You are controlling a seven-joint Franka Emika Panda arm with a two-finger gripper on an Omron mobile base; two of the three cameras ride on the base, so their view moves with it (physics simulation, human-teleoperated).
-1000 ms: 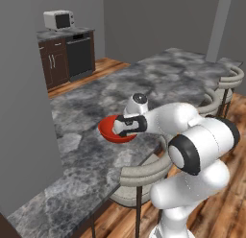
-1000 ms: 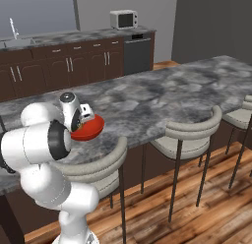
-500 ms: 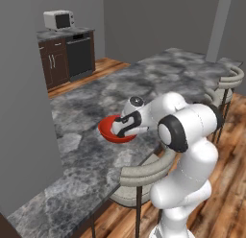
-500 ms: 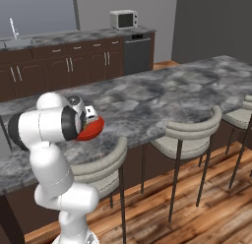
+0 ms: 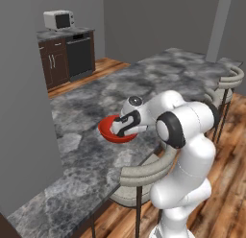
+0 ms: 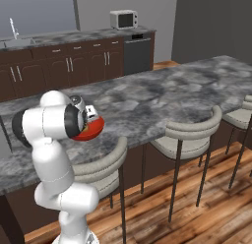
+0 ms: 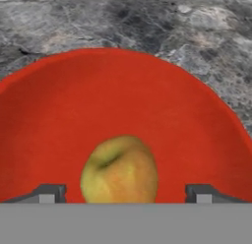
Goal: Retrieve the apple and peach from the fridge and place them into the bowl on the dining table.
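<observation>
Hovering over one bowl on dining table: gripper, jaws wide apart; one apple inside.

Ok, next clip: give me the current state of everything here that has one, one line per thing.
gripper: open, jaws spread wide either side of the apple, over the bowl.
apple: lying in the bowl, between the fingertips.
bowl: upright on the dining table, holding the apple.
stools: pushed in at the table edge.

Yellow-green apple, red-orange bowl
</observation>
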